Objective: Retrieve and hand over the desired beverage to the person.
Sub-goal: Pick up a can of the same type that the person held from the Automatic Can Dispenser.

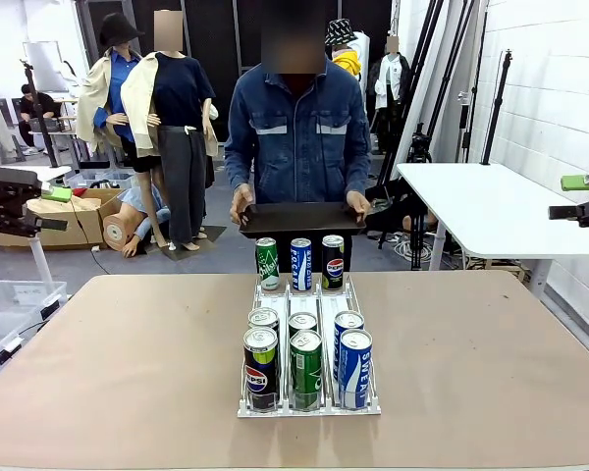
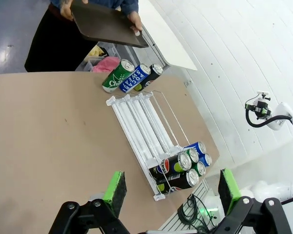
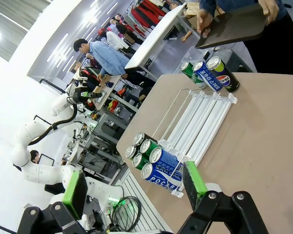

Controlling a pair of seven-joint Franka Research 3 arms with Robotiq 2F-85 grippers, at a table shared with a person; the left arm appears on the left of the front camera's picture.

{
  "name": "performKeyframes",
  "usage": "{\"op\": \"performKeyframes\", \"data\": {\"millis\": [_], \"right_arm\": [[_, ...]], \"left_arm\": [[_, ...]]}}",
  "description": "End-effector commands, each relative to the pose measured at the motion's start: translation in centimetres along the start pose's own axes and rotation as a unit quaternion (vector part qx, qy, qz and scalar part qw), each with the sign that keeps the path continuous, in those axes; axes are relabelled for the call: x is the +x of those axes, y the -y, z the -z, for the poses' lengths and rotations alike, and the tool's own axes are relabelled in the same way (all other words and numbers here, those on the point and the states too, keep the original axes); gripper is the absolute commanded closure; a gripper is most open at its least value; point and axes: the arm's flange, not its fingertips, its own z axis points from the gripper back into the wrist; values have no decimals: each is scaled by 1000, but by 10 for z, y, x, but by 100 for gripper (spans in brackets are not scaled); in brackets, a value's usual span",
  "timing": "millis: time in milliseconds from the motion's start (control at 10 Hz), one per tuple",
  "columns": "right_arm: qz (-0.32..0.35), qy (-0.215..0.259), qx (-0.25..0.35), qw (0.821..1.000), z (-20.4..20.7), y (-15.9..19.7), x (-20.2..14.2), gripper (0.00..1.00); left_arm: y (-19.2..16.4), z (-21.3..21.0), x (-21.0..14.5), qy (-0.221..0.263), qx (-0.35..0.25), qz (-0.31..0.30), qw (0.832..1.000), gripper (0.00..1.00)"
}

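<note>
Left claw (image 2: 172, 187): stood wide open, empty.
Right claw (image 3: 134, 187): stood wide open, empty.
Cans (image 1: 305, 363): six sat at the rack's (image 1: 309, 410) near end, three upright past its far end, before the person's (image 1: 299, 137) tray (image 1: 302, 218).
Handling: probably smooth, slippery, easily dented; take mid-body, squeezing lightly.

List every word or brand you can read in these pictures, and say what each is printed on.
"POCARI SWEAT": on the blue can, the middle of three standing beyond the rack.
"PEPSI": on the black can at the rack's near left.
Lettering on the green cans: too blurred to read.
</note>
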Motion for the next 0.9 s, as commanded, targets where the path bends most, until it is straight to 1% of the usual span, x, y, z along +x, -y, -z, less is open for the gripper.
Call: {"op": "performKeyframes", "data": {"millis": [0, 800], "right_arm": [[0, 1, 7, 1000, 0, 0, 0, 0], [0, 1, 7, 1000, 0, 0, 0, 0]], "left_arm": [[1, -1, 0, 8, 4, 3, 1000, 0], [1, -1, 0, 8, 4, 3, 1000, 0]]}}
